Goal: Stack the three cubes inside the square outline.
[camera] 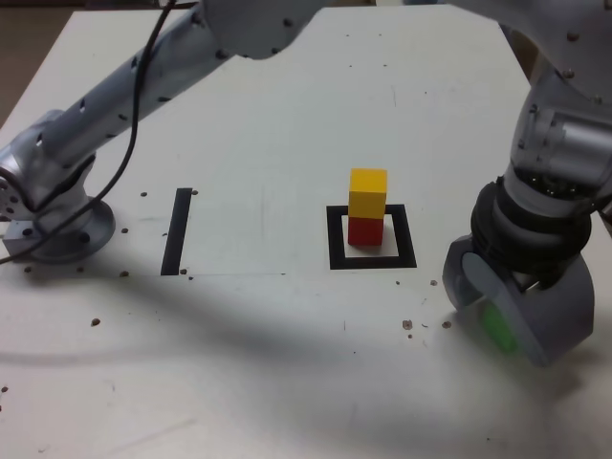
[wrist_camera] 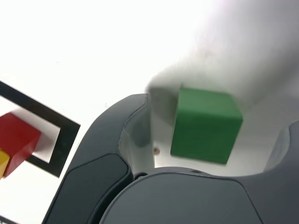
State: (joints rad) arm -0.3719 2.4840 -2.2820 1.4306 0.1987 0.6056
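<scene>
A yellow cube (camera: 368, 191) sits on a red cube (camera: 363, 230) inside the square outline (camera: 337, 239) near the table's middle. To the exterior view's right of the outline, my gripper (camera: 497, 320) is down at the table with its jaws around the green cube (camera: 497, 327), which is partly hidden there. In the wrist view the green cube (wrist_camera: 205, 126) rests on the white table between the two dark fingers (wrist_camera: 135, 135), with a gap on each side. My gripper (wrist_camera: 210, 133) is open. The red cube (wrist_camera: 16, 135), a corner of the yellow cube (wrist_camera: 2, 161) and the outline (wrist_camera: 42, 114) also show.
A straight black strip (camera: 177, 230) lies at the exterior view's left of the outline. The arm's base (camera: 57, 210) stands at the far left, and its links span the back of the white table (camera: 287, 363). Small dark specks dot the surface.
</scene>
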